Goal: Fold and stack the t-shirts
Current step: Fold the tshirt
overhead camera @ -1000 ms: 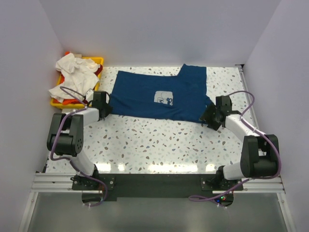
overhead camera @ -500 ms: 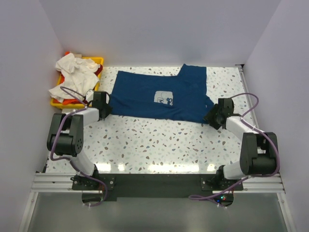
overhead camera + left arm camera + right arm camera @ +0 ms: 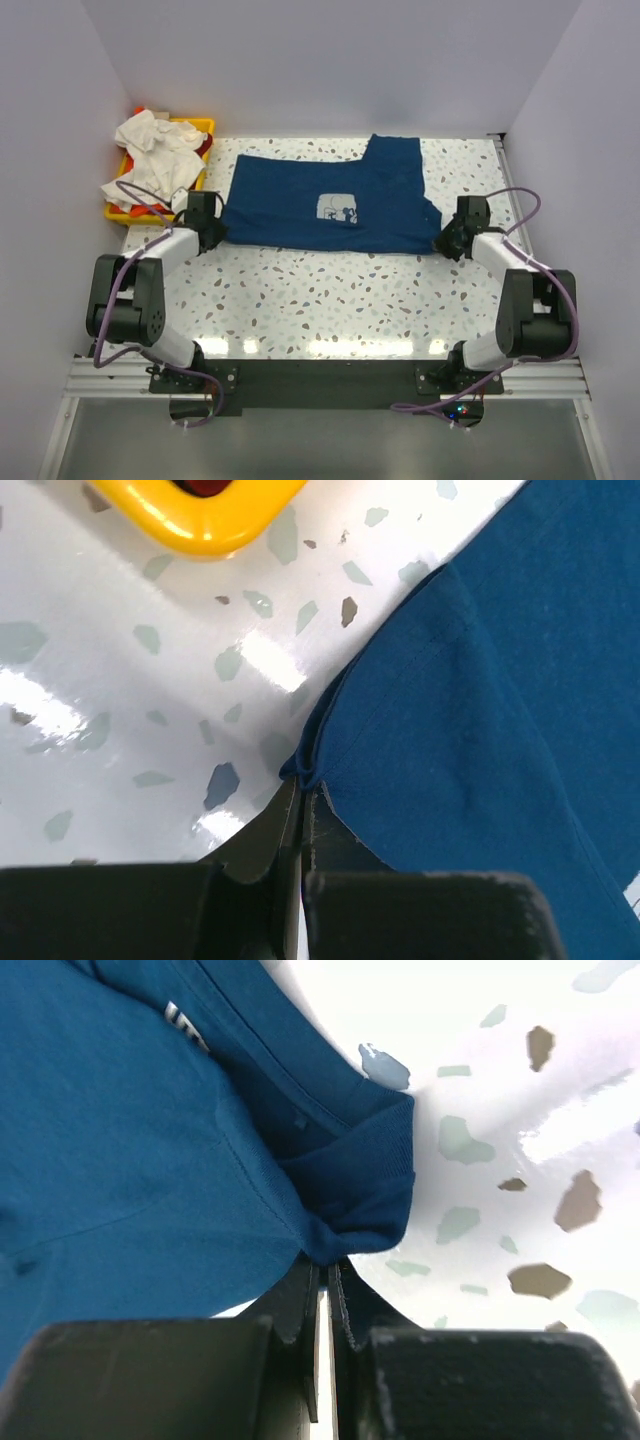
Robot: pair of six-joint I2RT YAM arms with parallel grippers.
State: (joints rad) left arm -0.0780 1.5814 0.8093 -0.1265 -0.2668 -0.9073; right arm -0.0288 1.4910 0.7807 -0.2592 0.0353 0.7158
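A navy blue t-shirt (image 3: 330, 205) with a pale square print lies spread on the speckled table, one flap folded up at the far right. My left gripper (image 3: 218, 228) is shut on the shirt's near-left corner (image 3: 305, 772). On the other side my right gripper (image 3: 444, 240) is shut on the near-right corner, where the cloth (image 3: 355, 1222) bunches at the fingertips. White t-shirts (image 3: 150, 150) and an orange-red one (image 3: 152, 210) are heaped in the tray at the far left.
A yellow plastic tray (image 3: 203, 126) stands at the far left corner, its rim (image 3: 205, 520) just beyond the left gripper. White walls close in the table on the left, the back and the right.
Both grippers have closed on the navy shirt's near corners. They moved apart, the left one slightly toward me, pulling the near edge straighter. The right jaws went from open to shut.
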